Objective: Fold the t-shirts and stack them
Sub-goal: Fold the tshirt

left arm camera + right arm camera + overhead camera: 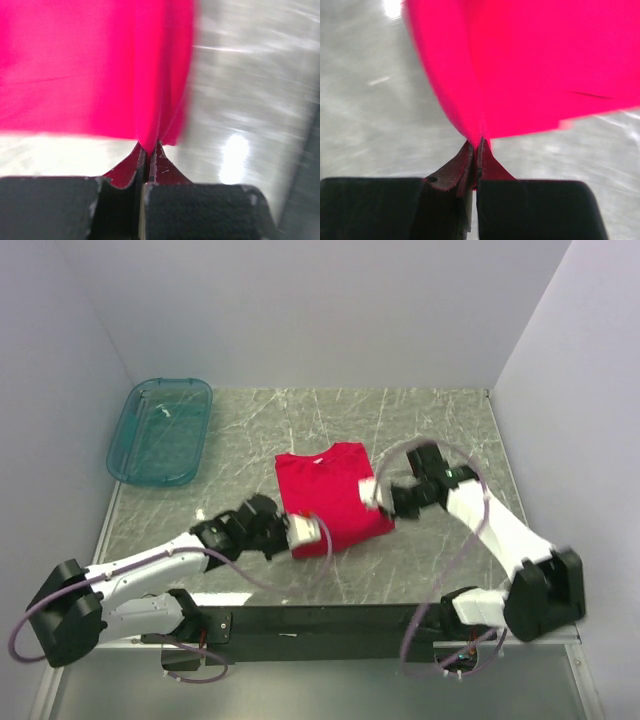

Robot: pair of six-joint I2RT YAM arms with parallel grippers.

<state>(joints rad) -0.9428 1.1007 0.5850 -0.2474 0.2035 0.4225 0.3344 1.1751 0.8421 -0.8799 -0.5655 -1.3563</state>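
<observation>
The crimson-red t-shirt (330, 495) lies partly folded in the middle of the marble table, neck towards the back. My left gripper (310, 530) is shut on the shirt's near left edge; in the left wrist view the red cloth (100, 70) is pinched between the fingertips (149, 150). My right gripper (372, 492) is shut on the shirt's right edge; in the right wrist view the cloth (530, 65) hangs from the closed tips (479, 145), lifted off the table.
A translucent teal plastic tub (160, 430) stands at the back left of the table. White walls close in the table on the left, back and right. The arms' black base bar (330, 625) runs along the near edge.
</observation>
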